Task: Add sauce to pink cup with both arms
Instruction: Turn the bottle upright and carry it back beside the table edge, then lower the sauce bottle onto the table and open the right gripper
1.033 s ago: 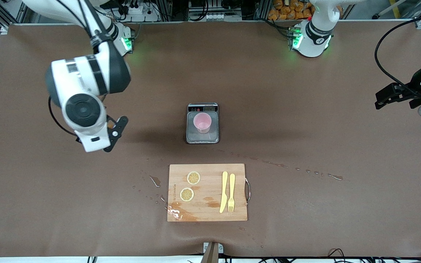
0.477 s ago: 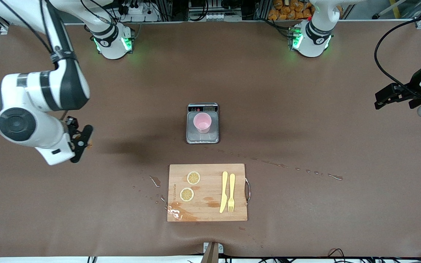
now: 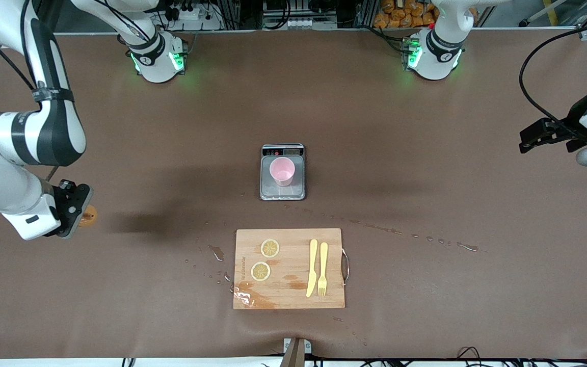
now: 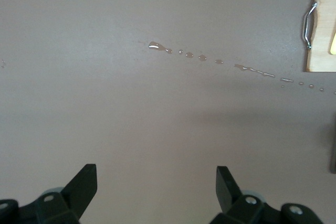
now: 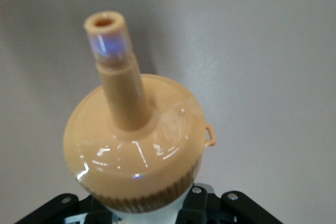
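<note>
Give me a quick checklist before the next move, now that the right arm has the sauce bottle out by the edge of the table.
1. Right claw shut on the sauce bottle: ok.
2. Orange cap seated, nozzle open: ok.
3. Pink cup upright on the scale: ok.
4. Bottle positioned over the cup: not ok; it is at the right arm's end of the table.
5. Left claw open and waiting over bare table near the spilled droplets: ok.
6. Sauce level in the bottle: cannot tell.
</note>
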Controlling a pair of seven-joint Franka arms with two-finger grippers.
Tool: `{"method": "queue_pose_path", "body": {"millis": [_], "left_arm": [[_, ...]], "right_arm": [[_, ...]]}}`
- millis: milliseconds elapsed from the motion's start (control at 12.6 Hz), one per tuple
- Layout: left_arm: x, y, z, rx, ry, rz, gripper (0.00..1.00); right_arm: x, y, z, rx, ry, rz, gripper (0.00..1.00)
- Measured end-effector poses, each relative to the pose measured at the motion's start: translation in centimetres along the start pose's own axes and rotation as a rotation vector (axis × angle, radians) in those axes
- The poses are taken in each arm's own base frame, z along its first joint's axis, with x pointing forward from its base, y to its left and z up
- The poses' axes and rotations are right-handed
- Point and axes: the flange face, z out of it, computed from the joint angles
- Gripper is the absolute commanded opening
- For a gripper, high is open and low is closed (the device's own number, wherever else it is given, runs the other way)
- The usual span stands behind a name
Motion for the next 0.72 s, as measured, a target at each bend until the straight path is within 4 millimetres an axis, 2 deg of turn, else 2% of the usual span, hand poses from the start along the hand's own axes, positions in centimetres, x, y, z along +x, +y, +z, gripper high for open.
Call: {"method": "queue_pose_path", "body": {"millis": [477, 715], "left_arm": [[0.0, 0.0, 0.9, 0.001, -0.015, -0.001, 1.0], [-0.1, 0.0, 1.1, 0.002, -0.02, -0.001, 1.0]], "right_arm": [[-3.7, 0.7, 6.5, 0.047, 0.314, 0.069, 0.0], [-6.2, 1.1, 10.7, 0.065, 0.482, 0.044, 0.0]]}}
